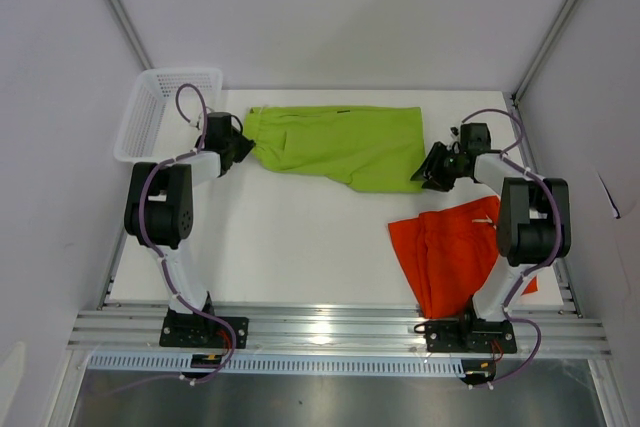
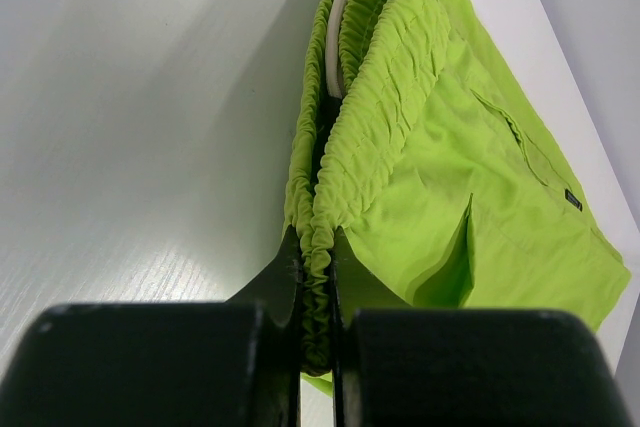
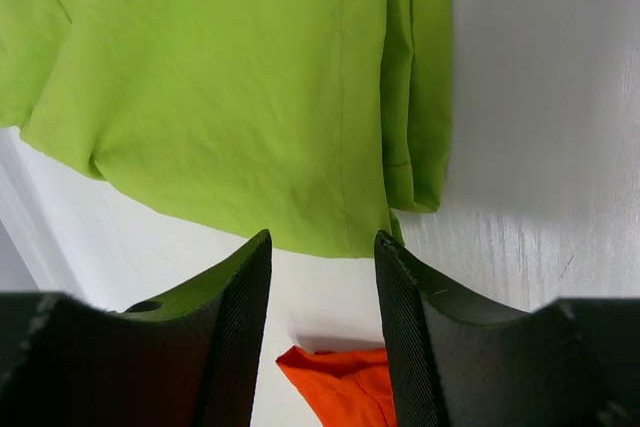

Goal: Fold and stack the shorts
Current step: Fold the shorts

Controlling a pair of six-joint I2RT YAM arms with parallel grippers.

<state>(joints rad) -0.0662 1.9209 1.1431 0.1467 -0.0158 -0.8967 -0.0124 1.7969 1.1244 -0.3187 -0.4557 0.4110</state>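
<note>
Top external: you see the lime green shorts [image 1: 335, 147] laid flat across the far middle of the table [image 1: 300, 247]; the orange shorts [image 1: 450, 252] lie rumpled near the right arm's base; a white basket [image 1: 165, 112] sits at the far left corner.
Left wrist: your left gripper [image 2: 317, 247] is pinched on the gathered waistband of the lime green shorts, with the white drawstring [image 2: 335, 37] looping beyond.
Right wrist: your right gripper [image 3: 322, 247] has its fingers spread and holds nothing, just beside the leg end of the lime green shorts.
</note>
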